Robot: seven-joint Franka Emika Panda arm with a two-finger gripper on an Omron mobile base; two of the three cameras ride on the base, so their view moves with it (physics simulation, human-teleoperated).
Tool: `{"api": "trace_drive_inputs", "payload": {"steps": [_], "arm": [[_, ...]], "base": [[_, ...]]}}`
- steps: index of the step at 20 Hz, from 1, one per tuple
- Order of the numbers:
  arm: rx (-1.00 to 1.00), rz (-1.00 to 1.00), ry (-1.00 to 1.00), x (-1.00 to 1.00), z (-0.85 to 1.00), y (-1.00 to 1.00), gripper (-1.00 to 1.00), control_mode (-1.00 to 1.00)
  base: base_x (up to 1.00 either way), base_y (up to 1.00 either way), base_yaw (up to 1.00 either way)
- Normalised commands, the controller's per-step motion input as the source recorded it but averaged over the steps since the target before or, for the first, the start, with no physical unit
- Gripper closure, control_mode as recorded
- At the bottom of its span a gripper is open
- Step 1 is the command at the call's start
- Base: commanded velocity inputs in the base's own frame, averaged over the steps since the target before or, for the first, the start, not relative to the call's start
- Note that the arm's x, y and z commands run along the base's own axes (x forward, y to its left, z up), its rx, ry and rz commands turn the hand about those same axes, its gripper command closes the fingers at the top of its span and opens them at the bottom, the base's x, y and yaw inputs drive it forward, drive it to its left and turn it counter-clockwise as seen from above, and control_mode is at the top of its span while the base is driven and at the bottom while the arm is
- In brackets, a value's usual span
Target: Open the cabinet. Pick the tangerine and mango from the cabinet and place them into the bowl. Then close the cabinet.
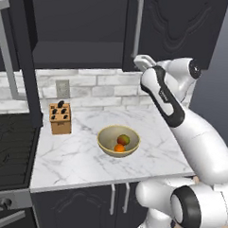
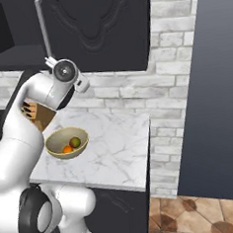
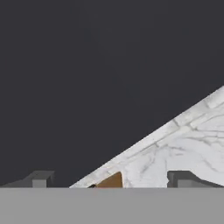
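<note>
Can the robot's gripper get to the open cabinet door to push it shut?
Probably yes. The gripper is raised in front of the cabinet, close by the silver handle, with its fingers apart and nothing between. The tangerine and mango already lie in the bowl below.

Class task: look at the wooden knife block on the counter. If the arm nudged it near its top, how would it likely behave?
The knife block stands taller than it is wide, so a high push would probably tip it rather than slide it. The marble counter looks smooth, so a low push might slide it. It looks rigid, unlikely to flex.
</note>
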Motion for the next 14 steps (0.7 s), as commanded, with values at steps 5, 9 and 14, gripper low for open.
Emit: {"api": "trace_drive_inputs", "payload": {"steps": [5,9,14], "arm": [[-0.13,-0.15,-0.22,1.00,-0.86,0.10,-1.00,-1.00],[-0.03,-0.14,-0.15,1.00,-0.56,0.04,-1.00,-1.00],[0.01,-0.16,0.03,0.74,0.03,0.03,-1.00,-1.00]], "base": [[0.00,0.00,0.00],[0.00,0.00,0.00],[0.00,0.00,0.00]]}}
